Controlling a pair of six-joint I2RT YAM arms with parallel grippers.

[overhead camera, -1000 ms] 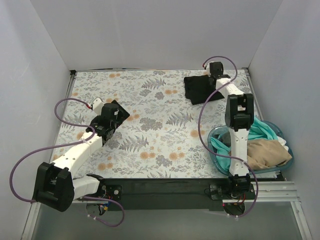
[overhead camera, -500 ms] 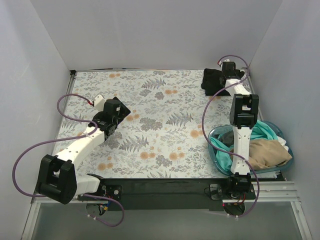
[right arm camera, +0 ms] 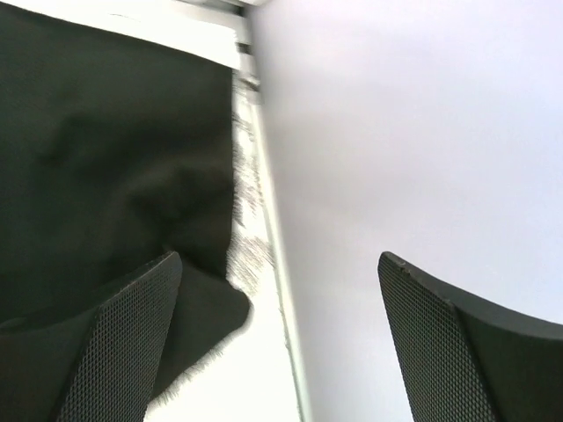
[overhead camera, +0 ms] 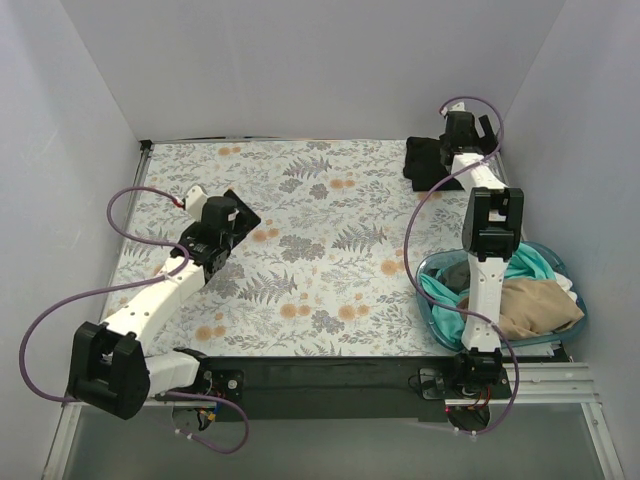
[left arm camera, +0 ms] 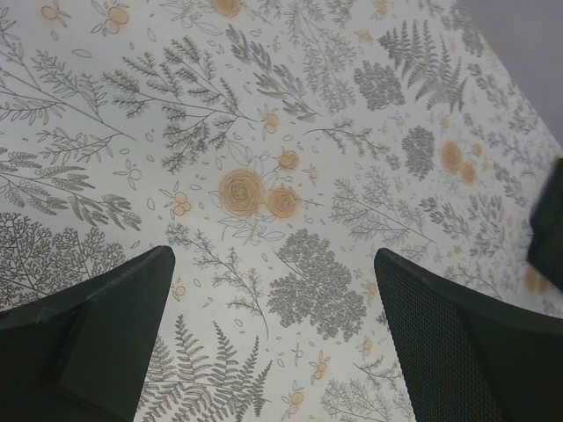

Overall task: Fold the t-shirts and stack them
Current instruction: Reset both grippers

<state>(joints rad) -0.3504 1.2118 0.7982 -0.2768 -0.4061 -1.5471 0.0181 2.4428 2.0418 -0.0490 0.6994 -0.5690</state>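
A black t-shirt [overhead camera: 424, 160] lies folded in the table's far right corner; in the right wrist view the same t-shirt [right arm camera: 106, 149] fills the upper left. My right gripper [overhead camera: 477, 129] hovers just past it by the right wall, open [right arm camera: 277, 338], nothing between its fingers, its left finger over the cloth's edge. Teal [overhead camera: 530, 262], tan [overhead camera: 530, 306] and white [overhead camera: 567, 283] t-shirts lie bunched in the tub. My left gripper [overhead camera: 238, 216] hangs open [left arm camera: 273, 343] over bare floral tablecloth at the left.
A translucent blue tub [overhead camera: 432, 312] sits at the near right beside the right arm's base. Grey walls close in the table on the left, back and right. The metal table edge [right arm camera: 273, 264] runs close by the right gripper.
My right gripper carried the black t-shirt further into the far right corner, then opened and let it go. The left arm shifted only slightly.
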